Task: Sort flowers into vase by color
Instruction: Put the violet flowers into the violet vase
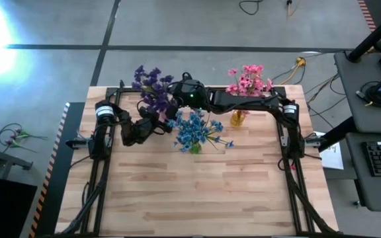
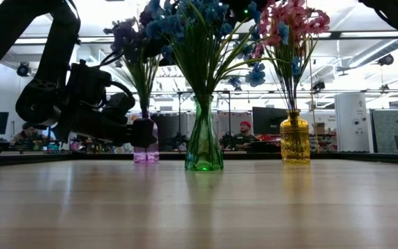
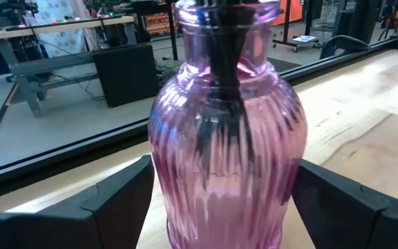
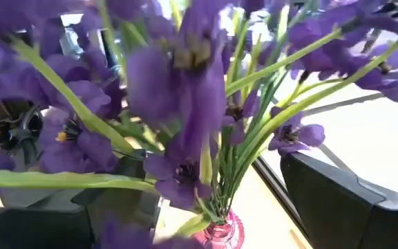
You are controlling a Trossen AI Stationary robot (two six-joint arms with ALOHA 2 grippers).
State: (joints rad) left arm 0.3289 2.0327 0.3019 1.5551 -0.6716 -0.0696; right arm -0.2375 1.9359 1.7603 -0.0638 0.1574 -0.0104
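Between my left gripper's (image 3: 216,207) two dark fingers (image 3: 112,207) stands the pink vase (image 3: 223,138), ribbed glass filling the gap, with the fingers spread wide on either side of its belly; I cannot tell whether they touch the glass. Dark stems run down through its neck. From the low view, that gripper (image 2: 133,131) sits level with the vase (image 2: 146,149) just above the table (image 2: 199,207).

Above the same vase I have the right gripper (image 1: 180,89), its fingers apart among the purple flowers (image 4: 185,104), whose green stems gather down into the pink neck (image 4: 220,232) below it.

Beside it, toward the table's middle, the blue flowers (image 1: 194,131) stand in a green vase (image 2: 204,138). Farther along, under my right arm, the pink flowers (image 1: 249,79) stand in a yellow vase (image 2: 295,138).
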